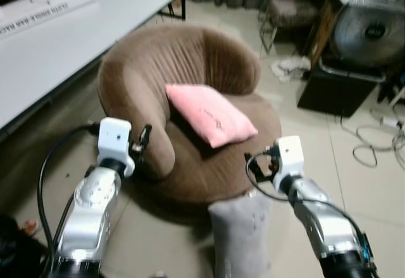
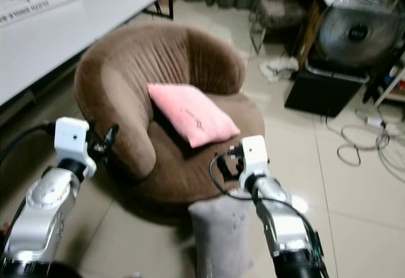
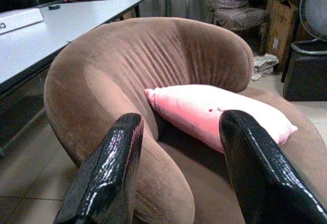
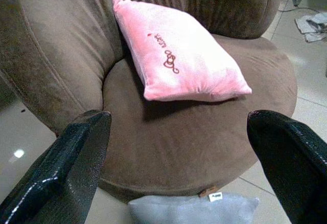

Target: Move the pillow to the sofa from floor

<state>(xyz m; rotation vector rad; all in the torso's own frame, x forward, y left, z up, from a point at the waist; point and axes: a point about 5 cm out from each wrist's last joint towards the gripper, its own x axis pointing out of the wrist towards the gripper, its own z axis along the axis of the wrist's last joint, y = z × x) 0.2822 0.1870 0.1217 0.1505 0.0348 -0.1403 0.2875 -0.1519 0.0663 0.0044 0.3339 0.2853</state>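
Fingers of both grippers spread, empty; grey pillow [image 1: 240,237] on floor [image 1: 354,189] against sofa [image 1: 183,82].

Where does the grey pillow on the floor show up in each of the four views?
Left eye view: grey pillow at the bottom centre, on the floor against the sofa's front.
Right eye view: bottom centre, left of the right arm.
Left wrist view: not in it.
Right wrist view: bottom edge, between the two black fingers.
Shared landmark: the pink pillow on the brown sofa.
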